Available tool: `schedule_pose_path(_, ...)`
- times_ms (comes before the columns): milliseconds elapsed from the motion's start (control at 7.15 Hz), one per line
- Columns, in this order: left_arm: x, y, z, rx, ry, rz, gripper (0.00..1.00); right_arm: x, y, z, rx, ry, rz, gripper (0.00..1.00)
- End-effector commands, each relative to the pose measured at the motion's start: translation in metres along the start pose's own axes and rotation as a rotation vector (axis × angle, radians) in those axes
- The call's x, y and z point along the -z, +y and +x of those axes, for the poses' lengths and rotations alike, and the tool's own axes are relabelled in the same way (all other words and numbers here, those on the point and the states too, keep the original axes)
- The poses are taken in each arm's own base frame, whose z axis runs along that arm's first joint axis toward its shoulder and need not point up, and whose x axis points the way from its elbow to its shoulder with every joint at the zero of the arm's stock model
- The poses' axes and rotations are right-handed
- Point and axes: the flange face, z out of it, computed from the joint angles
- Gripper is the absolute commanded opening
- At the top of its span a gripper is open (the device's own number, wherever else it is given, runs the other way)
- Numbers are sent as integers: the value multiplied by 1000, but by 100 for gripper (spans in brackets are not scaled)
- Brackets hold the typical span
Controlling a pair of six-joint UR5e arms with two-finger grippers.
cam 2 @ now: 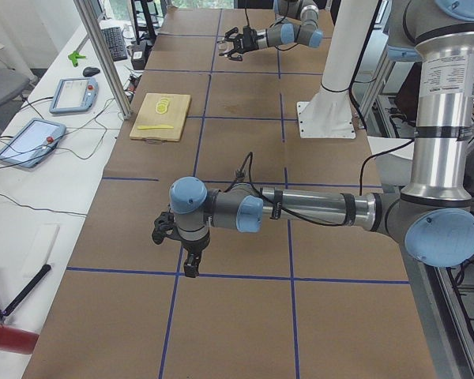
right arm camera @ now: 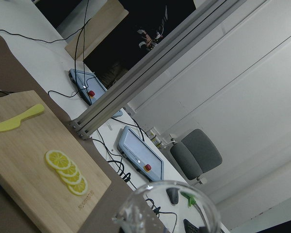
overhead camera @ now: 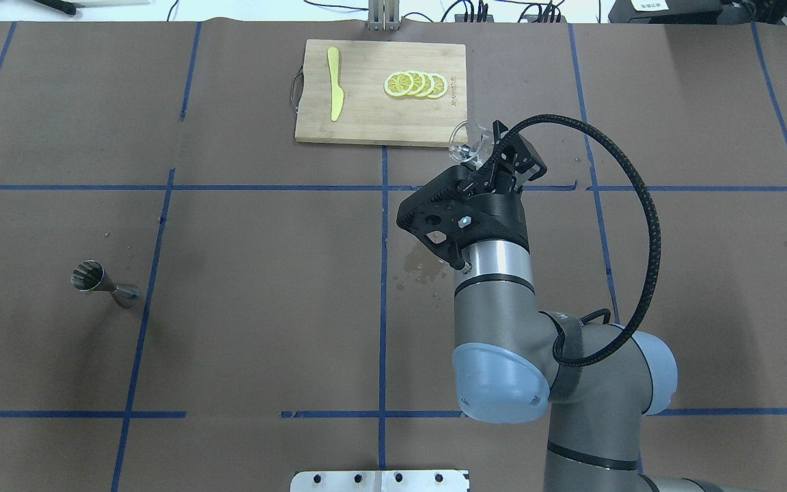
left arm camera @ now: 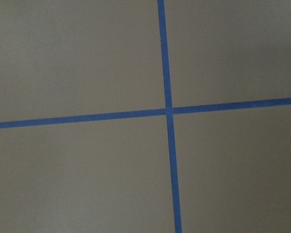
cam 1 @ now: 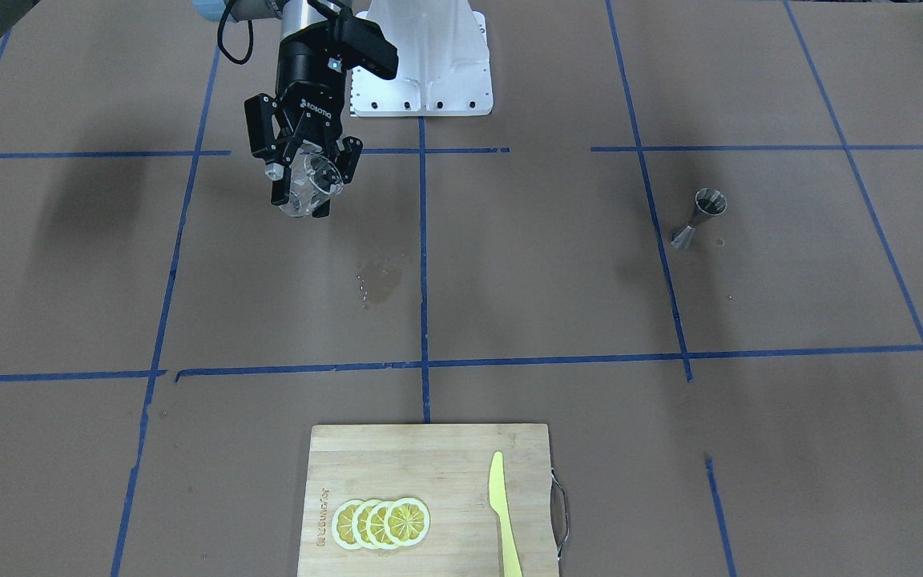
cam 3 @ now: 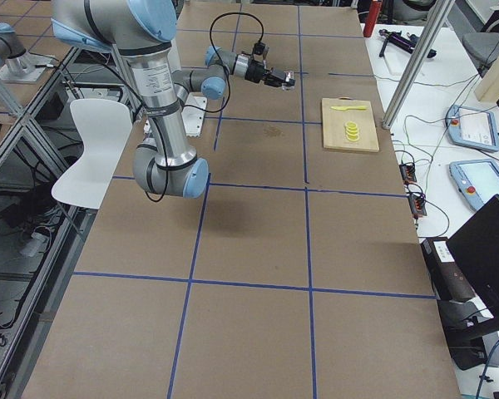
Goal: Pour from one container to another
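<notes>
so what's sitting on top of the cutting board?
A yellow knife and four overlapping lemon slices lie on the cutting board, apart. Each slice hides part of the next; in the overhead view the held glass overlaps one corner.

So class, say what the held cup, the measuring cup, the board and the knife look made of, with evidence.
The cup: clear glass or plastic, see-through with glints. The measuring cup: metal, probably steel, grey and shiny. The board: pale wood, perhaps bamboo, visible grain. The knife: likely plastic, uniformly yellow.
</notes>
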Motion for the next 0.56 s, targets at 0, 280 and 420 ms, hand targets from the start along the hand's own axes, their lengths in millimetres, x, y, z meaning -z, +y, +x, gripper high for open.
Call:
schedule_pose_path(0,6,4,-10,-70,2,-5,100,0,4,-8,-101,-13,-8,0)
schedule_pose_path(280,7,5,-9,-72,3,-3,100,-3,26,-1,-239,-25,16,0)
schedule_pose_path(420,6,5,-10,-72,4,-3,100,-6,60,9,-313,-62,35,0)
